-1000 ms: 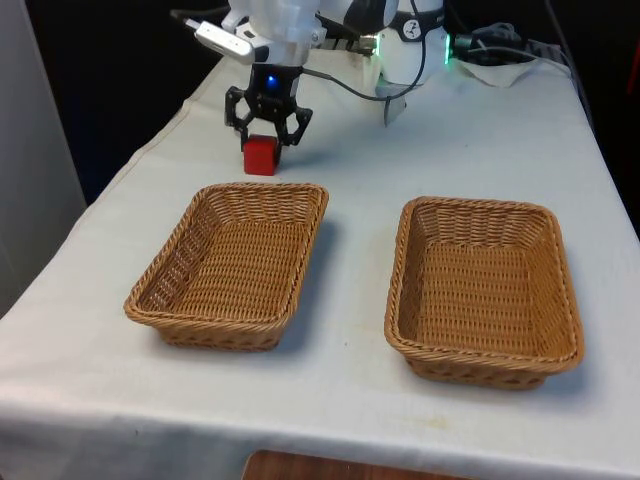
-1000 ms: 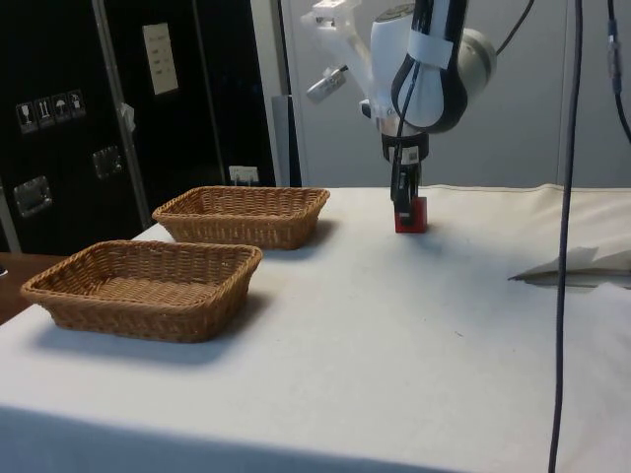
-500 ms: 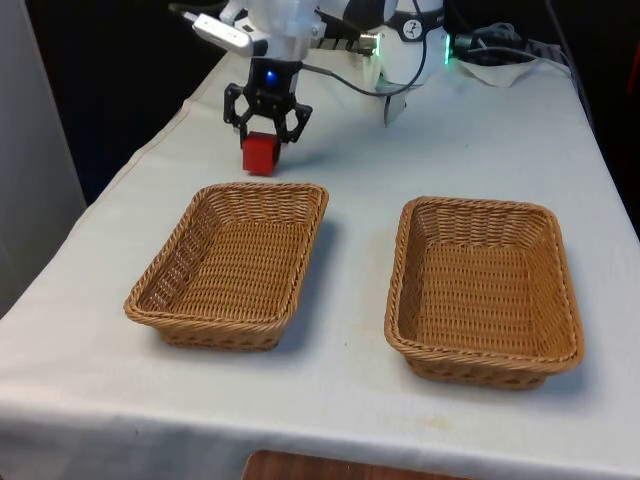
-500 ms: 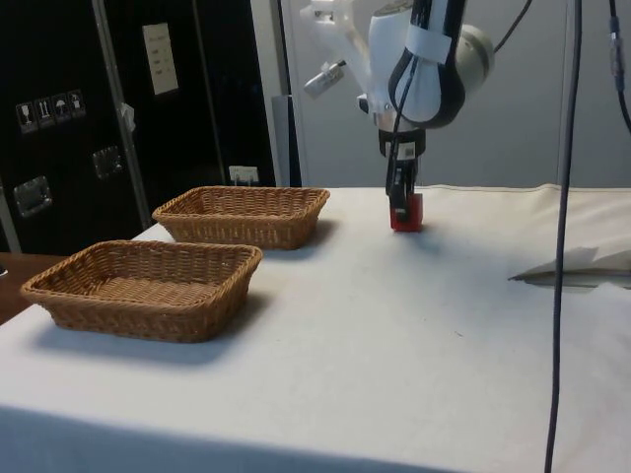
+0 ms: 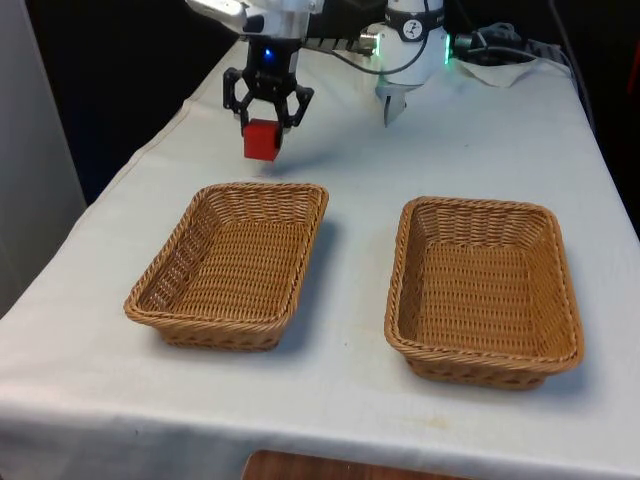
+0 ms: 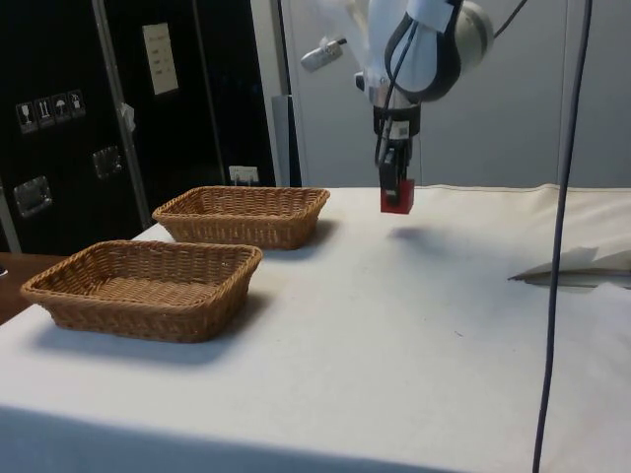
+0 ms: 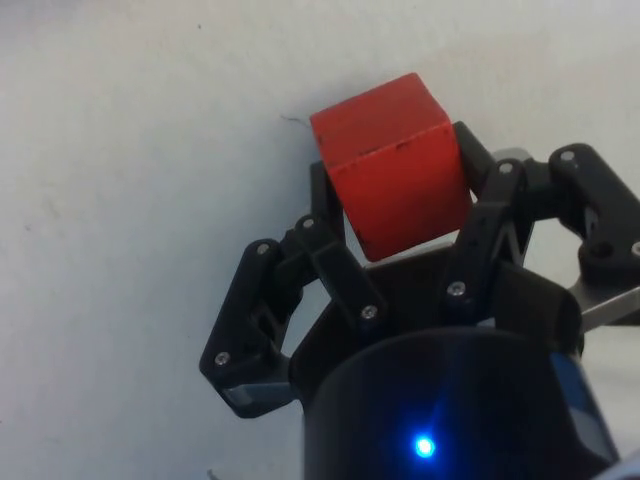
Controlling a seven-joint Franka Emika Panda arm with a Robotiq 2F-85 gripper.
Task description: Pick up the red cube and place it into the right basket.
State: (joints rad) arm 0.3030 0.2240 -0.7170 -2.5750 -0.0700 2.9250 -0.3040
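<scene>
- White cloth [image 5: 480, 140] covers the table; two wicker baskets sit side by side on it, well apart from the arm's base.
- Front view: the gripper [image 5: 265, 118] hangs above the cloth at about 12 o'clock from the left basket [image 5: 232, 262], its fingers clamped on the red cube [image 5: 262, 139]. The cube is off the table, with a faint shadow on the cloth at its 5 o'clock. The right basket [image 5: 484, 286], the task's goal, lies toward 4 o'clock from the cube and holds nothing. Judged from this, the lift has yet to clear the cube over the basket rims for the carry across.
- Side view: the gap between the red cube [image 6: 396, 194] and the cloth [image 6: 424, 296] is plain here, as is the shadow lying on the cloth below and slightly toward 4 o'clock; the front view leaves the height less certain. The gripper [image 6: 391, 182] points straight down, so the cube hangs beneath the wrist. Both baskets stand toward 8 o'clock of the cube, the nearer one [image 6: 145, 287] and the farther one [image 6: 244, 215], neither touched.
- Wrist view: the grip itself shows. The gripper [image 7: 400, 235] pinches the red cube [image 7: 392, 163] on two opposite faces, with the fingertips reaching past the cube's middle. The cube sits slightly skewed between the fingers, a detail the fixed cameras do not resolve; a skewed hold of this kind could slip in a fast swing.
</scene>
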